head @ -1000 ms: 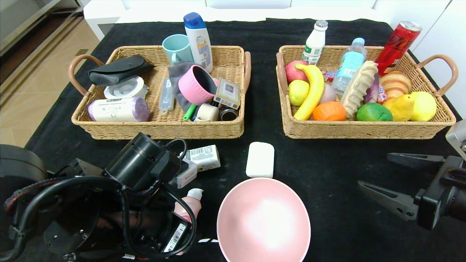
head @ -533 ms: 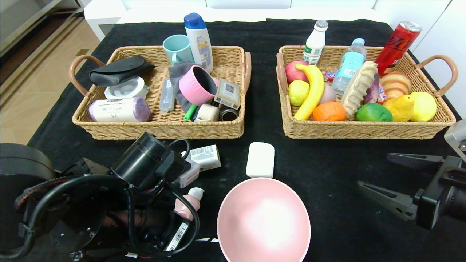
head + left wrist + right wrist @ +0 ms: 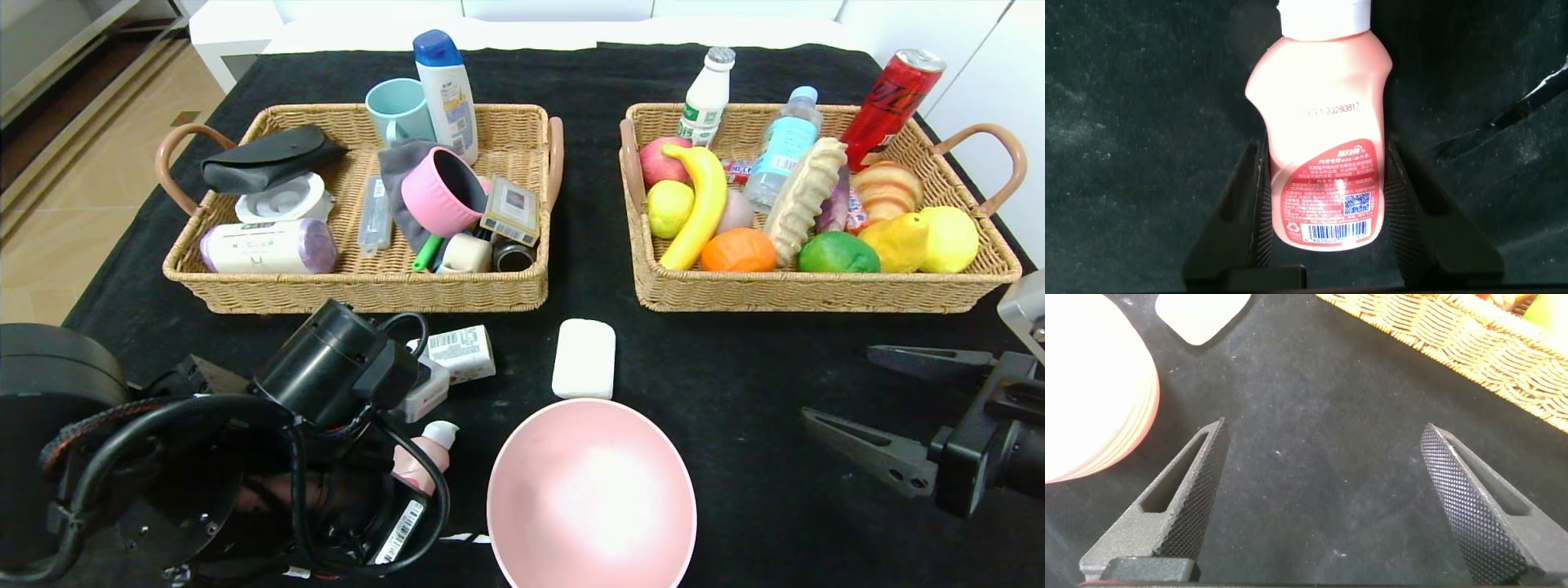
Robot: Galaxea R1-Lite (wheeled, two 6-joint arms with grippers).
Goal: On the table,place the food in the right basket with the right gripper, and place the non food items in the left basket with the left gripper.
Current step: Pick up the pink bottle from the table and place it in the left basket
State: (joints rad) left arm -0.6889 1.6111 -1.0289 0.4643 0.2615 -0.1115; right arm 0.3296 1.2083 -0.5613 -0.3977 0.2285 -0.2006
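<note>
Left wrist view: pink bottle (image 3: 1327, 139) lying flat on tabletop (image 3: 1135, 106), being straddled lengthwise by left pincer (image 3: 1326, 204), fingers pressing both sides. Right pincer (image 3: 886, 404) being held spread, idle.

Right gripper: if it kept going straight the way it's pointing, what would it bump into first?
Probably the pink bowl. The right gripper, open, points across bare cloth toward the bowl's rim, though its height above the table is unclear.

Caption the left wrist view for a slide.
Left gripper fingers clamp the pink bottle lying on the black table.
</note>
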